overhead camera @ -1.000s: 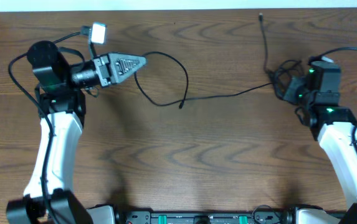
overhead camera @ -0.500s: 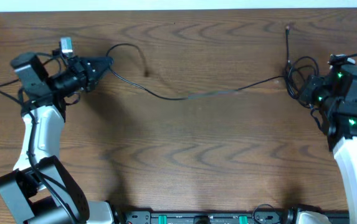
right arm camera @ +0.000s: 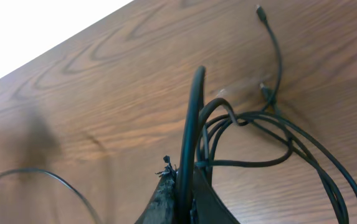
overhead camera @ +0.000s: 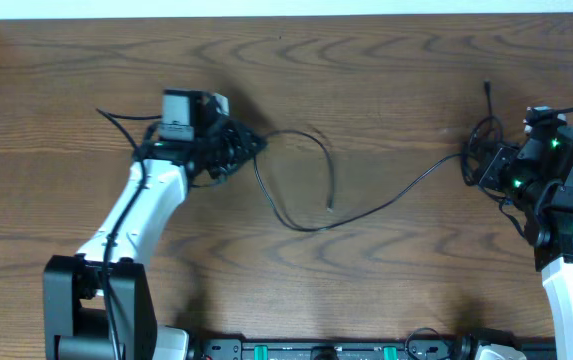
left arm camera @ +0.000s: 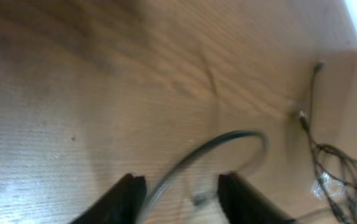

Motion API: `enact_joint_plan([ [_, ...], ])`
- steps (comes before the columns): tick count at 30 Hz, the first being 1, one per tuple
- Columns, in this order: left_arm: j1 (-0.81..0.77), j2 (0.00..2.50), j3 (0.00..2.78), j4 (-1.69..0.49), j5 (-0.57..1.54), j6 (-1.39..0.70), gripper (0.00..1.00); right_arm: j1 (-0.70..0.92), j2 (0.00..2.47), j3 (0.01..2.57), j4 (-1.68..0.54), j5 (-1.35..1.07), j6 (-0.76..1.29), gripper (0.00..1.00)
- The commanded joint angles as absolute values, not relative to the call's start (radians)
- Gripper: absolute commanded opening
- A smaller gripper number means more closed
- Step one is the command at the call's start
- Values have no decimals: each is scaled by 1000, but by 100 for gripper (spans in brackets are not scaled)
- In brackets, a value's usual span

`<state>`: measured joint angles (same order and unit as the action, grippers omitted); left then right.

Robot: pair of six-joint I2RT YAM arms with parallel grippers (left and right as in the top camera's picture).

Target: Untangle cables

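Black cables point(overhead camera: 366, 208) lie across the brown wooden tabletop point(overhead camera: 286, 290) in the overhead view. One long strand runs from the left fingers point(overhead camera: 238, 150) down in a curve, then climbs rightward to a small tangle of loops just beside the right fingers point(overhead camera: 488, 170). A second loop arches out from the left fingers and ends in a free plug near the middle of the tabletop. Another plug end sticks up toward the far edge, above the tangle. The two arms are well apart, one on each side.

The left wrist view is blurred. The left fingers point(left arm camera: 127, 198) stand apart, released, and a dark strand of the cables point(left arm camera: 209, 146) passes through the gap between them and curves away over the wood; neither finger is pressing it. Far off at the right edge, the thin loops of the tangle and two small plug ends are visible.

In the right wrist view the right fingers point(right arm camera: 166, 199) are clenched together on the cables point(right arm camera: 194, 124): a thick-looking strand rises straight up from between the tips. Behind it several loops point(right arm camera: 271, 140) overlap on the wood, and two strands lead away to small plug ends near the far edge. At the lower left a single thin strand trails off across the tabletop.
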<state>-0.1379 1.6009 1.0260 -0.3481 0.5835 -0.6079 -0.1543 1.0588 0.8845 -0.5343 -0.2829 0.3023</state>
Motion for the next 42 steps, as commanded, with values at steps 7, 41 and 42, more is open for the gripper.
enact_joint_plan([
  [7, -307, 1599, 1033, -446, 504, -474, 67, -155, 1047, 900, -509, -422, 291, 2],
  [41, -666, 1599, 1033, -73, 399, -217, 66, 65, 1259, 900, -353, -538, 371, 1],
  [42, -678, 1599, 1033, -72, 376, -217, 66, 65, 1259, 900, -355, -538, 370, 1],
])
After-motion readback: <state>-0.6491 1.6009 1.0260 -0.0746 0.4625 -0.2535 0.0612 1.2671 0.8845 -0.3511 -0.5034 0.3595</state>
